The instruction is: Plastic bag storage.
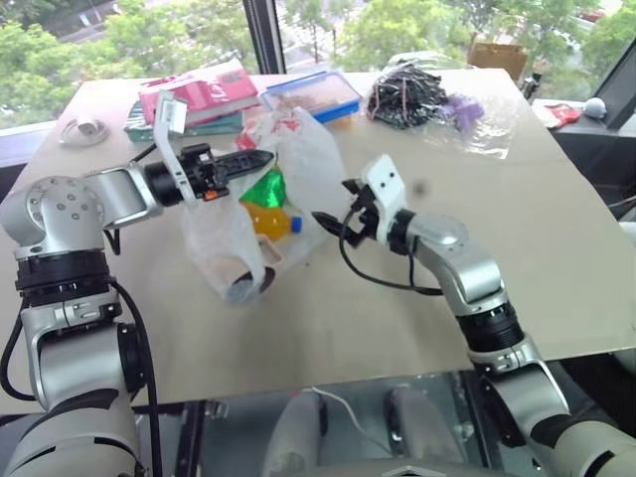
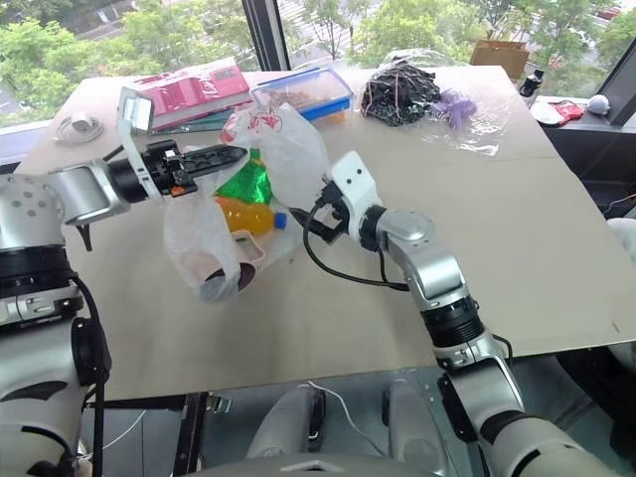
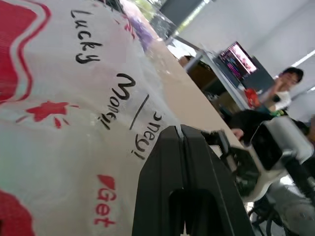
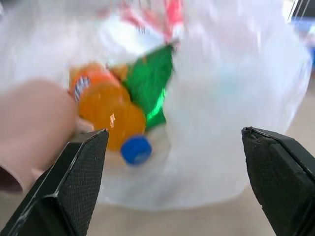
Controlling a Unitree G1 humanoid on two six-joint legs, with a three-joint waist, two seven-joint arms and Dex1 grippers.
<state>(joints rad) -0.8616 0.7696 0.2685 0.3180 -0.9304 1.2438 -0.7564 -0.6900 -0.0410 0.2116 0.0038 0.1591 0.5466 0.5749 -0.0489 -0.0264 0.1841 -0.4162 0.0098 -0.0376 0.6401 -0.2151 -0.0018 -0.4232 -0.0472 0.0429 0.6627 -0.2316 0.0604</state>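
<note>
The plastic bag (image 1: 303,149), thin translucent white with red print, stands lifted on the tan table (image 1: 556,229). My left gripper (image 1: 253,159) is shut on its upper edge; its closed black fingers (image 3: 167,162) lie against the printed film. Inside the bag lie an orange bottle (image 4: 106,115) with a blue cap, a green shiny packet (image 4: 152,83) and a pink rounded container (image 4: 34,128). My right gripper (image 1: 333,221) is open just to the right of the bag, pointing at it, with nothing between its fingers (image 4: 78,162).
Behind the bag sit a blue-rimmed box (image 1: 318,94), a pink box on books (image 1: 204,94) and a clear wrap of black cables (image 1: 407,94) with a purple item (image 1: 462,107). A white object (image 1: 79,129) lies far left. A person (image 3: 285,83) sits beyond the table.
</note>
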